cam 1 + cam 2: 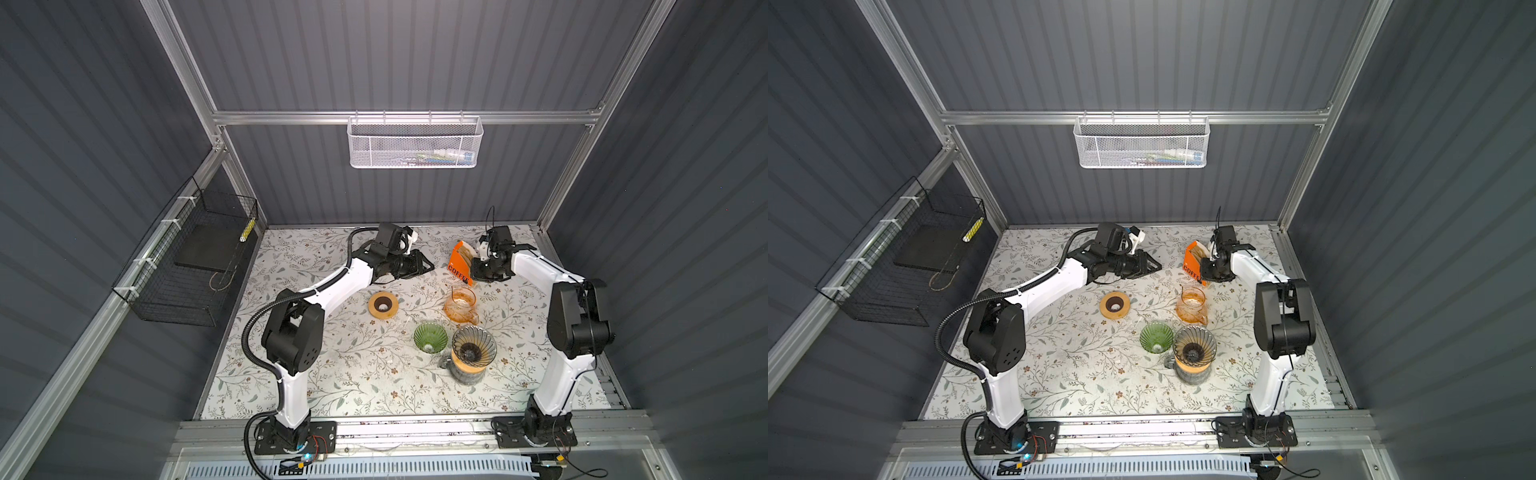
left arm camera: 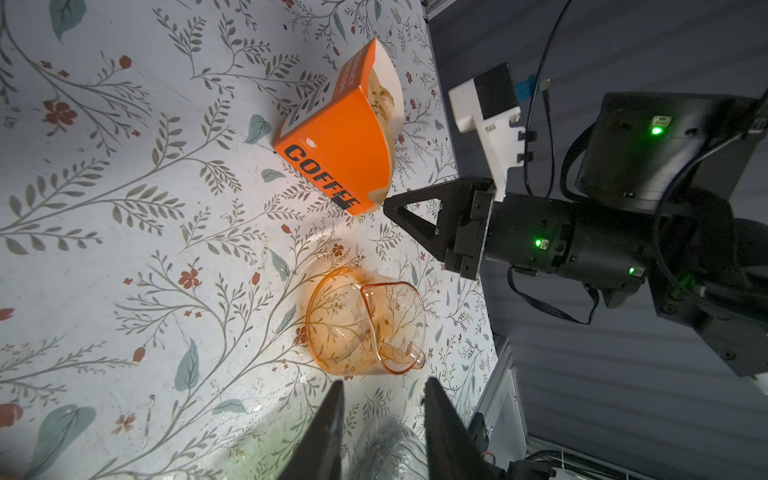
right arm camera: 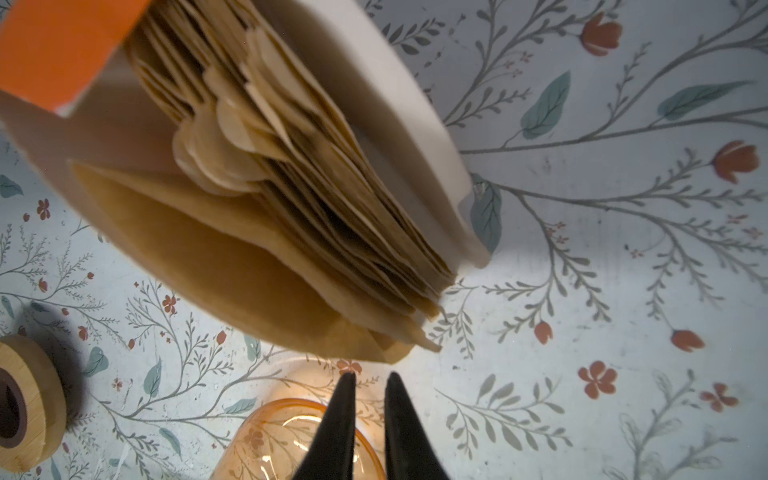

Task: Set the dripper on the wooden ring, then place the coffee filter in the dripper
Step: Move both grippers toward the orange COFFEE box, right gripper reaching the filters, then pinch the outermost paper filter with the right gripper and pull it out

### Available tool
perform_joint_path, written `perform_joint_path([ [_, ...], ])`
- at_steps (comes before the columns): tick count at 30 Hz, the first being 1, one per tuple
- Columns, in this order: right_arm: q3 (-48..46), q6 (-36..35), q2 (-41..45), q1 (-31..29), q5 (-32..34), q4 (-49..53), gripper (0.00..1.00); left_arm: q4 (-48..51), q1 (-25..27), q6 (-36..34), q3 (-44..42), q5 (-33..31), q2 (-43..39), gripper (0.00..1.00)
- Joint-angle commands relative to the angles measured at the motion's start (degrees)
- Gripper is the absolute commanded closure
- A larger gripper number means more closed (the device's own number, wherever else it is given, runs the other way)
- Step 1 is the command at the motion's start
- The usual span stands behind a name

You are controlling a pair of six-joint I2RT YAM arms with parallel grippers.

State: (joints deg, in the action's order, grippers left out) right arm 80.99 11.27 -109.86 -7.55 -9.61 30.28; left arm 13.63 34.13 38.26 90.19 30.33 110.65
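Coffee filters (image 3: 291, 187): brown paper, packed on edge inside an orange box (image 1: 459, 262) marked COFFEE, toward the far right of the flowered table (image 1: 332, 374). All of them in the box, rounded edges fanned a little at the open mouth, seen close up from the right wrist and also from the left wrist (image 2: 382, 99).

Right gripper (image 3: 370, 376): just short of that open mouth, pointed at the low corner of the stack. Jaws nearly together, only a thin gap between, pinching nothing. From the left wrist, tips (image 2: 390, 206) right at the corner of the box; touching or not, cannot tell.

Left gripper (image 2: 384, 380): hanging over the table near the other side of the box, aimed toward it, in both top views (image 1: 430, 266) (image 1: 1156, 266). Jaws spread partway, nothing between.

Orange glass jug (image 1: 460, 305): upright, just in front of the box on the side of the arm bases, apart from it.

Green dripper (image 1: 430, 337) and smoky dripper (image 1: 473, 345): side by side, closer still to the arm bases, both bare inside. Green one straight on the table; smoky one seated on a glass pot (image 1: 467, 374).

Wooden ring (image 1: 383, 305) with a dark centre: flat on the table, left of the jug, well apart from the drippers
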Motion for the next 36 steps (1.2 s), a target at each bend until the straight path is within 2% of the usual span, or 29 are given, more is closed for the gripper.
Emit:
perform_joint_path([
  [1,1.8,-1.0,-1.2,-0.3,1.3,1.6,0.82,-1.0,-0.5,0.8,-0.5,1.7,1.1,0.67],
  [36,4.8,-1.5,-4.6,-1.0,2.8,1.8,0.81,-2.9,-0.9,2.2,-1.6,2.8,1.6,0.67],
])
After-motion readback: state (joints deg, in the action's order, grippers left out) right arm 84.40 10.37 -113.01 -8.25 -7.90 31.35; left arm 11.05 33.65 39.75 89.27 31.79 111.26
